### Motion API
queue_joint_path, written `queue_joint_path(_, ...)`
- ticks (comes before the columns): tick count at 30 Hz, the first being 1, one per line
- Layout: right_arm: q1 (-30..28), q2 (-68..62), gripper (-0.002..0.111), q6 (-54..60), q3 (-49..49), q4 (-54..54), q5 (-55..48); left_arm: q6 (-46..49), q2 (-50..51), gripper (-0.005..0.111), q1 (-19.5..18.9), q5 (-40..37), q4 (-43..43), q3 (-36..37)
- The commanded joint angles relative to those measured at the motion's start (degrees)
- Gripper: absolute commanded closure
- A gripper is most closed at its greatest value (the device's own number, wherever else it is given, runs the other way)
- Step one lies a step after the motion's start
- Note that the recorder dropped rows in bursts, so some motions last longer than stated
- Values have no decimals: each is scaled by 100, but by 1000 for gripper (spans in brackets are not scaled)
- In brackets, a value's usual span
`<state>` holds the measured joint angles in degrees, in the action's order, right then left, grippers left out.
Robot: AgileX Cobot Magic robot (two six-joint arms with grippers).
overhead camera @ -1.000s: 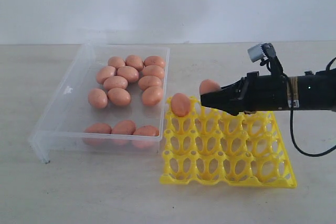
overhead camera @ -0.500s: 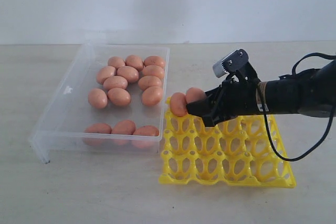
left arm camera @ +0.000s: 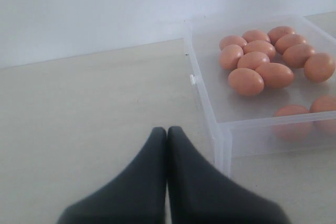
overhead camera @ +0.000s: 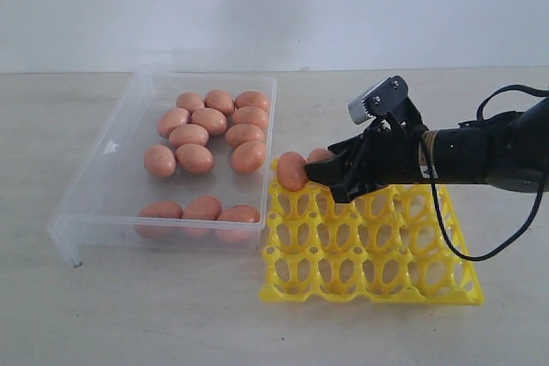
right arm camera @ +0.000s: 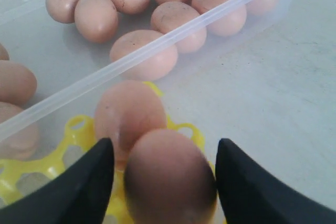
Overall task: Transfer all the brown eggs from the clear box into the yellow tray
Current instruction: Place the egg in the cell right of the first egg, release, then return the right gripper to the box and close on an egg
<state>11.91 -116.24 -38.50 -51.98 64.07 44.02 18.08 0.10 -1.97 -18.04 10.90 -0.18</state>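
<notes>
A pale table top (overhead camera: pixel 154 315) stood before a plain white wall (overhead camera: pixel 257 6). All positions are given from the yellow tray (overhead camera: pixel 369 293), a four-by-four lattice of cups lying flat on the table.

The clear box (overhead camera: pixel 111 177) sat just beside the yellow tray, its long wall running along the tray's edge; whether the two touched could not be told. Fourteen brown eggs (overhead camera: pixel 208 120) lay in the box. Eleven clustered at the end farther from the tray's front row, and three stood in a line at the nearer end.

The corner egg (overhead camera: pixel 292 171) stood in the tray's far-row cup closest to the box. The second egg (overhead camera: pixel 320 155) was at the neighbouring cup of the same row, almost against the corner egg. Whether it was fully seated could not be told.

The right gripper (overhead camera: pixel 317 173) reached across the tray's far row, level with the cups. Its jaws stood spread on either side of the second egg. In the right wrist view a thin gap showed at one finger, so the egg appeared released rather than clenched.

The left gripper (left arm camera: pixel 167 130) hung over bare table on the side of the clear box away from the yellow tray. Its fingers were pressed together with nothing between them.
</notes>
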Motion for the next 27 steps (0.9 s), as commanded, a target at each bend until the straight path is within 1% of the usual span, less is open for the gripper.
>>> queue_joint_path(1,0,27,51,-21,-10,26,-56,-52,-10,111,51,24,41,18)
queue_joint_path(5,0,27,51,-21,-10,13,-73,-52,-10,111,51,24,41,18)
queue_joint_path(10,0,89,51,-21,-10,-53,182,-52,-10,111,51,24,41,18)
queue_joint_path(18,0,960,53,-41,-10,-267,302,-52,-10,111,51,24,41,18)
queue_joint_path(19,0,1087,57,-126,-10,-267,302,-52,-10,111,51,24,41,18)
queue_joint_path(20,11,1282,64,-294,-10,-228,278,-52,-10,111,51,24,41,18)
queue_joint_path(22,11,1609,86,-842,-10,88,186,-52,-10,111,51,24,41,18)
queue_joint_path(23,11,1743,96,-1075,-10,378,136,-52,-10,111,51,24,41,18)
queue_joint_path(24,11,1915,108,-1359,-10,734,110,-52,-10,111,51,24,41,18)
queue_joint_path(27,11,2413,108,-2270,-10,1632,94,-52,-10,111,51,24,41,18)
